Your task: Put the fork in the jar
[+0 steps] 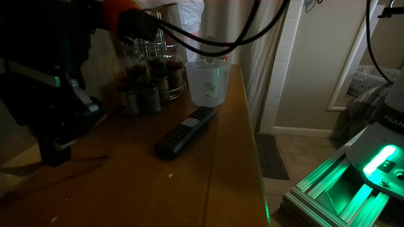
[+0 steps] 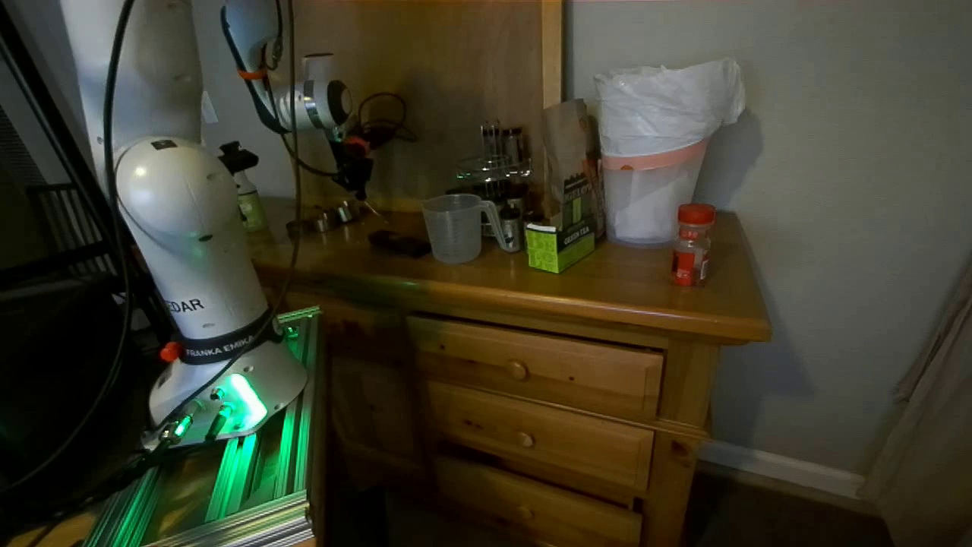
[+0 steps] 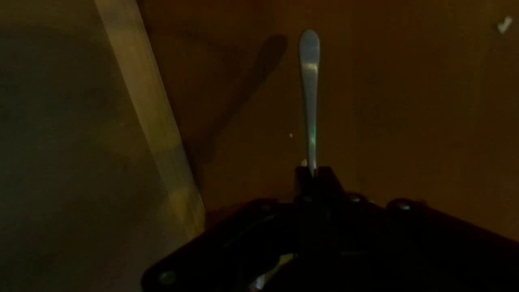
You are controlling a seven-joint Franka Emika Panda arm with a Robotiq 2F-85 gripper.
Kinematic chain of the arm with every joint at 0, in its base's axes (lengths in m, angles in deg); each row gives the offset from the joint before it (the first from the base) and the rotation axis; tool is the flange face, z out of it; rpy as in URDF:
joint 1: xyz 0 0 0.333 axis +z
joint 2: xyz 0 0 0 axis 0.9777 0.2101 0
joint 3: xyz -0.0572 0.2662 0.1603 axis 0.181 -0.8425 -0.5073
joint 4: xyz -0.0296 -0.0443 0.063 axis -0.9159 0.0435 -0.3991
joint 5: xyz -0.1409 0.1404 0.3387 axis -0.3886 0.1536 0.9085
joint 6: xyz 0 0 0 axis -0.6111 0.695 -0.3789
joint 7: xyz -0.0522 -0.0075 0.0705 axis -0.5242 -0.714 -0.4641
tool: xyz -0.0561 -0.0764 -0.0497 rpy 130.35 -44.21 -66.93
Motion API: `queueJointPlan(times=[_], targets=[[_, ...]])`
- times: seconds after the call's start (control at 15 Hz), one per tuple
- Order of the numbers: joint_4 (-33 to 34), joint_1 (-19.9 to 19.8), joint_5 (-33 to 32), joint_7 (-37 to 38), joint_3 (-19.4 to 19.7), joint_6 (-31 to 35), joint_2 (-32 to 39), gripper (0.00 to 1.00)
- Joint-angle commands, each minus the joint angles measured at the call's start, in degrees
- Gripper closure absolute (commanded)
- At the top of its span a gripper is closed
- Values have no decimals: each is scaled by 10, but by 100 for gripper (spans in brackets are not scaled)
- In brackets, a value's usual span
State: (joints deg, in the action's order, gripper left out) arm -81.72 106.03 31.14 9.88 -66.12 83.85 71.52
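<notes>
In the wrist view, the fork (image 3: pixel 310 81) shows as a slim, silvery handle, broadening to a rounded end with a pale glint, its narrow part pinched in the gripper (image 3: pixel 314 174), head hidden. In an exterior view, the translucent measuring jug (image 1: pixel 206 83) stands upright near a dark remote (image 1: pixel 186 132). In an exterior view, a thin pale stretch of fork slants down over the dresser top (image 2: pixel 632 277), apart from the jug.
</notes>
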Motion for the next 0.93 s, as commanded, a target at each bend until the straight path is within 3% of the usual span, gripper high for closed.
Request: queueJointPlan(times=[0.0,0.27,0.53,0.6,0.8,0.87], targets=[[-90,-44,134,-24,-65,64,-105,98],[-148,-43,311,-27,-98,136,-192,98],[-197,30,489,-43,-49,165,-300,98],[-156,-3,419,-30,-72,159,-220,92],[-182,20,468,-36,-56,161,-279,92],[-187,22,469,-35,-56,161,-287,98]])
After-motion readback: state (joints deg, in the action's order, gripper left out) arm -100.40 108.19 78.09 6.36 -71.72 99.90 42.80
